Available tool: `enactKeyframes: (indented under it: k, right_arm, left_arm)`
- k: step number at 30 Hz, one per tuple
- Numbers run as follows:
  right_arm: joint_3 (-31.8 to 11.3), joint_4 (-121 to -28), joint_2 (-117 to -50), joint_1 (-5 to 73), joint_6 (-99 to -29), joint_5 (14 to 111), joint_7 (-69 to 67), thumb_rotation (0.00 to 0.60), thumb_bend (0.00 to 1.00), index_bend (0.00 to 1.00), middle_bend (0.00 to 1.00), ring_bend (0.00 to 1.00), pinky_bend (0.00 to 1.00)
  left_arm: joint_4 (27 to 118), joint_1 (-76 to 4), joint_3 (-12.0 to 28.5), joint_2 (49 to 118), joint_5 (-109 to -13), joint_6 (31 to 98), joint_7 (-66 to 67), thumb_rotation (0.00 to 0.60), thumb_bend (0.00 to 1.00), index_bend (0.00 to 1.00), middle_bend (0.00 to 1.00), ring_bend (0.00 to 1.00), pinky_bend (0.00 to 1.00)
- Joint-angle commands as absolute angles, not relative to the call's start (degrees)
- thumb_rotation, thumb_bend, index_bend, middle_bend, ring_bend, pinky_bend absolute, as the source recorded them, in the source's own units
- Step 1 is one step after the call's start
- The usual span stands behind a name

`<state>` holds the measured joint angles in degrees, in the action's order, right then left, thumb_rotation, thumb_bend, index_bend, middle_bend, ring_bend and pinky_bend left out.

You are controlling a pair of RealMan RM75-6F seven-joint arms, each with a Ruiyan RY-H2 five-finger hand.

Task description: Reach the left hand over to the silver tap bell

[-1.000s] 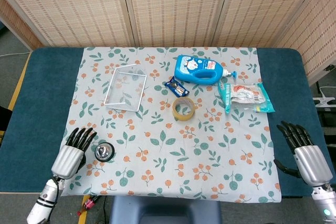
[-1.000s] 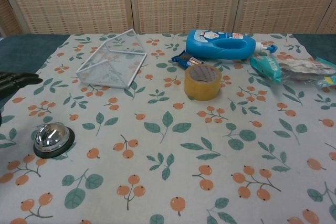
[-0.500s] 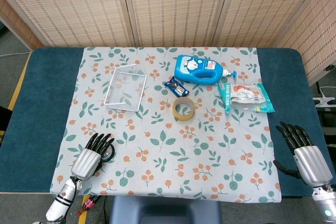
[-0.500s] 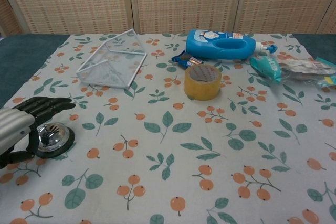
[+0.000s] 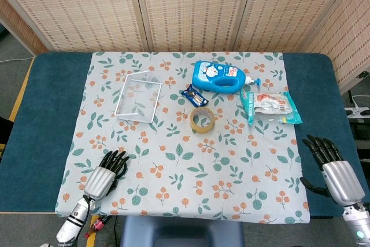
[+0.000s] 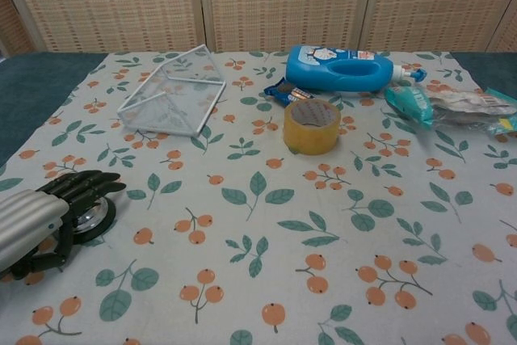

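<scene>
Floral tablecloth [image 6: 339,224] — left hand [image 6: 40,217] covers silver tap bell [image 6: 95,214].

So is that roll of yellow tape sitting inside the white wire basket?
No, the yellow tape roll sits on the flowered cloth, apart from the white wire basket, which lies to its left.
</scene>
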<state>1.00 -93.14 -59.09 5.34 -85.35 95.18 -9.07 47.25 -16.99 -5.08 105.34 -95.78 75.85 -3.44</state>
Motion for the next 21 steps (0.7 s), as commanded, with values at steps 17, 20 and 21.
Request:
enactKeyframes:
  k: [17, 20, 21]
  right_arm:
    - [0.88, -93.40, -59.33, 6.14, -83.53, 94.19, -8.60, 0.600, 0.15, 0.03, 0.00, 0.00, 0.00]
    - [1.06, -93.24, -59.23, 6.25, -83.31, 94.40, -8.70, 0.600, 0.15, 0.03, 0.00, 0.00, 0.00]
    - [1.10, -93.20, -59.16, 6.26, -83.30, 94.48, -8.80, 0.600, 0.15, 0.03, 0.00, 0.00, 0.00]
  left_arm:
    - [74.60, -11.12, -2.89, 78.82, -91.47, 87.62, 7.95, 0.600, 1.00, 0.00, 0.04, 0.01, 0.10]
    - [75.87, -10.59, -2.27, 77.93, -88.46, 85.31, 9.37, 0.600, 1.00, 0.01, 0.08, 0.02, 0.11]
    - [76.54, -10.57, -2.26, 77.63, -88.20, 84.87, 9.32, 0.600, 1.00, 0.01, 0.09, 0.02, 0.12]
